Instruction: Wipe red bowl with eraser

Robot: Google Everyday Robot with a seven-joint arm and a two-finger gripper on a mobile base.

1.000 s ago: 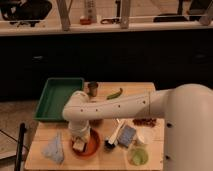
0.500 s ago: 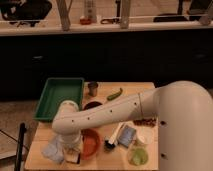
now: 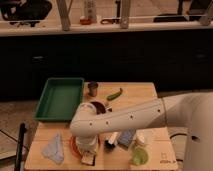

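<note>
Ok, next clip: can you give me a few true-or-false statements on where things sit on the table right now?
1. The green tray holds the pale green cup. False: the cup stands on the table, near its front edge.
2. The end effector is down at the red bowl. True.
3. The metal cup stands beside the tray. True.
4. The end effector hovers over the green pepper. False: the pepper lies toward the back, well away from it.

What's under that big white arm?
Only the left rim of a shallow orange-red bowl shows; the gripper, low over it, and the arm cover the rest.
</note>
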